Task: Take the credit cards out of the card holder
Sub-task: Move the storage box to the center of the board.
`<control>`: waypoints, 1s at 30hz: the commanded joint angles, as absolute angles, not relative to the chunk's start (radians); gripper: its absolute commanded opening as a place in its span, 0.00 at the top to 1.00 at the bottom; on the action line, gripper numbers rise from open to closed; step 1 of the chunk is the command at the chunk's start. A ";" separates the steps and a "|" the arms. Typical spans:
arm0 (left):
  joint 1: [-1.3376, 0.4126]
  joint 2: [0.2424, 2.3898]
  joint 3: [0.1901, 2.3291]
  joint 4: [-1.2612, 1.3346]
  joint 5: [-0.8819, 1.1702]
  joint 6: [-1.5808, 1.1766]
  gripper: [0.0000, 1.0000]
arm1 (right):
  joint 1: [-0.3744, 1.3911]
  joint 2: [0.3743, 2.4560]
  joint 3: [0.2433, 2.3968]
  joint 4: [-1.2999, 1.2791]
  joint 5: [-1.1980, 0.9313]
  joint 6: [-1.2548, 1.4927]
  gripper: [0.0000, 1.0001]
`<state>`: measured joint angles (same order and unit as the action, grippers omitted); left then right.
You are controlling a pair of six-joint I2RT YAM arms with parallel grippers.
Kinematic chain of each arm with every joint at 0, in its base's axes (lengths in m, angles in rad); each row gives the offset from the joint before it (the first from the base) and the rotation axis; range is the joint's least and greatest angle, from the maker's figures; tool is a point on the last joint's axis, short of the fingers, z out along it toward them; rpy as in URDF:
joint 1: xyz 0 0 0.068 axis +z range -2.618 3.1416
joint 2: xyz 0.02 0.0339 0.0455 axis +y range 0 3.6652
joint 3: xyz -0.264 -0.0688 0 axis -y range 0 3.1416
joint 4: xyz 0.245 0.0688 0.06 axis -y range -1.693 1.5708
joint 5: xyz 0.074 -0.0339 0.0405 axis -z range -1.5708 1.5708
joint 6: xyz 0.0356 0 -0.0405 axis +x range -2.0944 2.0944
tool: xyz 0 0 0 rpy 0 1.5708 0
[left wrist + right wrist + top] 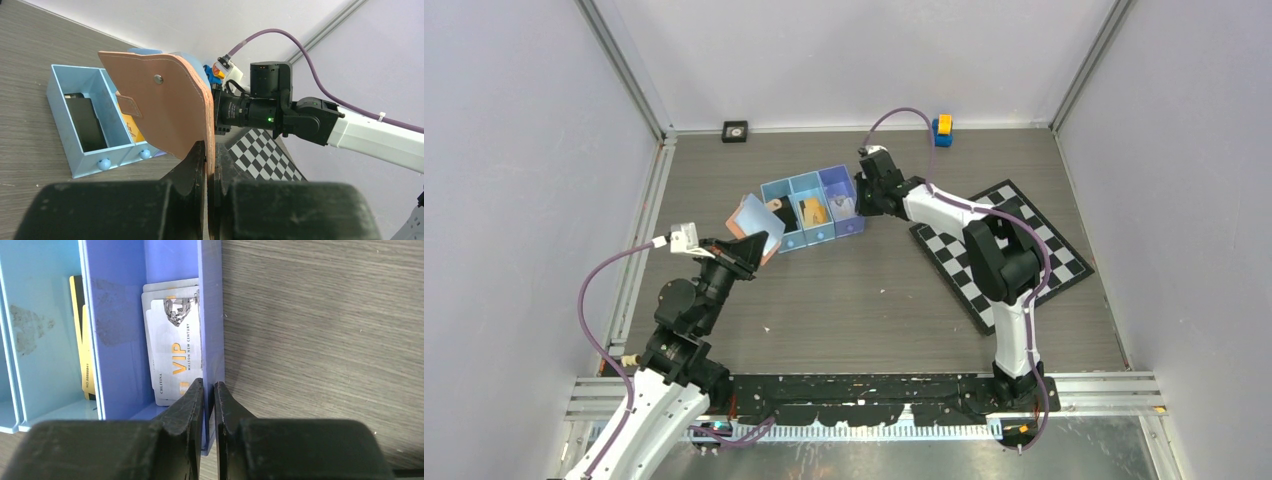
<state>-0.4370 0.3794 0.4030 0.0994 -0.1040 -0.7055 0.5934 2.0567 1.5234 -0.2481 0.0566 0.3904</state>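
The left tool (210, 165) pinches the wallet (160, 105) by its lower edge, raised above its fingers beside the tray (85, 167). The right tool (209, 395) clamps the tray wall, with pale cards (172, 345) just left of it. It should brace that wall firmly.

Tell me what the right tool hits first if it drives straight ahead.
The right tool is clamped on the purple end wall of the compartment tray, so it would shove that wall first. Just inside the wall, the white VIP card probably comes next; depth is unclear.
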 commanded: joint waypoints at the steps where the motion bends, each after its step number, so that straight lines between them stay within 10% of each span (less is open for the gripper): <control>1: -0.436 0.375 0.414 0.179 -0.093 -0.702 1.00 | 0.609 1.995 1.504 -0.149 -0.060 0.329 0.84; 19: -0.436 0.449 0.425 0.202 -0.050 -0.707 1.00 | 0.650 2.014 1.535 -0.137 -0.206 0.248 0.80; 30: -0.436 0.588 0.448 0.298 0.131 -0.708 1.00 | 0.614 1.773 1.381 -0.107 -0.030 0.448 0.29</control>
